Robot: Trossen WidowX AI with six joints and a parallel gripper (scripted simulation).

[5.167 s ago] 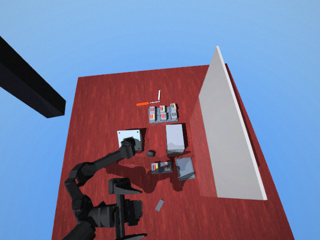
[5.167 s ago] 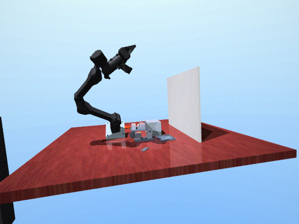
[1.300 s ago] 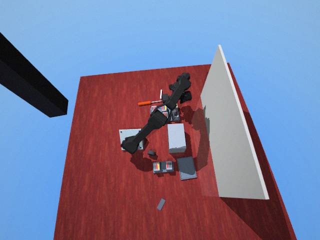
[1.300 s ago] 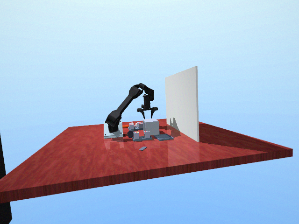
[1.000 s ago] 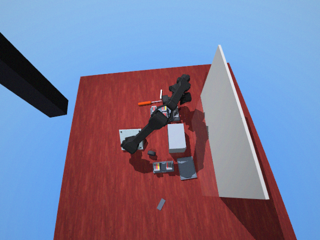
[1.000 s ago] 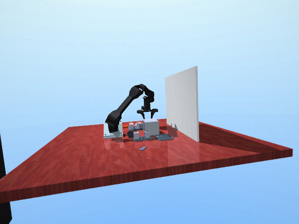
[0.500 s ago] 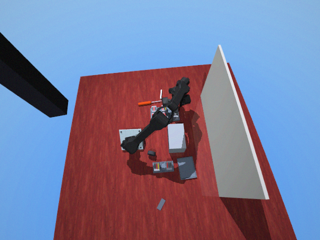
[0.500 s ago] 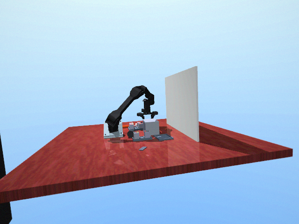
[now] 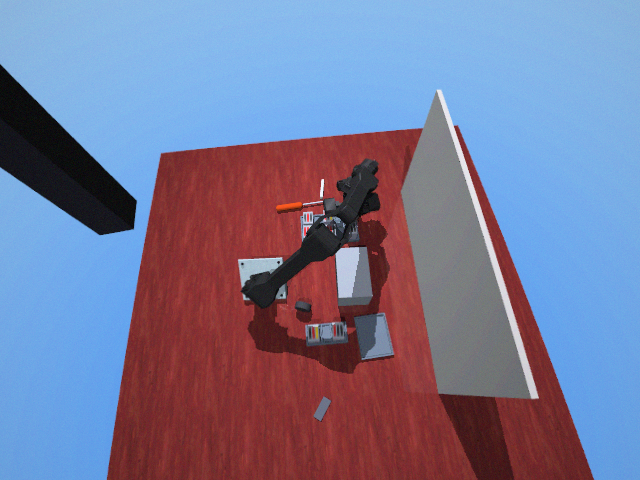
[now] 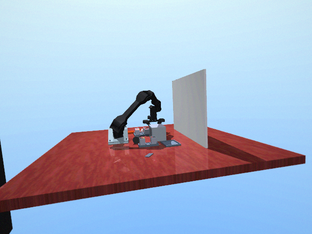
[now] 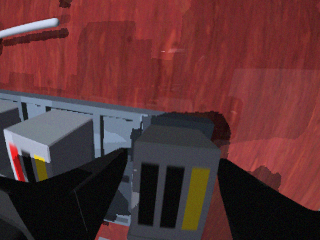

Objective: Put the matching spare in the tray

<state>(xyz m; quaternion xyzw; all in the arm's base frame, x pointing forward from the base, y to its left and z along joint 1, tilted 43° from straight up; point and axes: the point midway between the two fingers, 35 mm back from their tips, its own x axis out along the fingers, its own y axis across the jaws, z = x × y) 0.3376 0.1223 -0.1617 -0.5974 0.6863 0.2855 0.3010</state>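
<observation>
My gripper (image 11: 173,159) is open, its fingers on either side of a grey spare (image 11: 175,142) with two black stripes and one yellow stripe. The spare stands at the end of the rear rack (image 11: 77,104). Another spare (image 11: 67,131) with red, black and yellow stripes stands left of the left finger. The fingertips are hidden in the top and exterior views. The flat grey tray (image 9: 379,338) (image 10: 172,143) is empty. The mounted unit's printed back cannot be made out.
A large grey box (image 9: 353,273) (image 10: 158,132) stands between the rear rack and the tray. A front rack (image 9: 326,333) (image 10: 148,145) holds striped spares beside the tray. An orange screwdriver (image 9: 289,207) lies behind. A tall grey panel (image 9: 460,258) (image 10: 190,108) stands at the right.
</observation>
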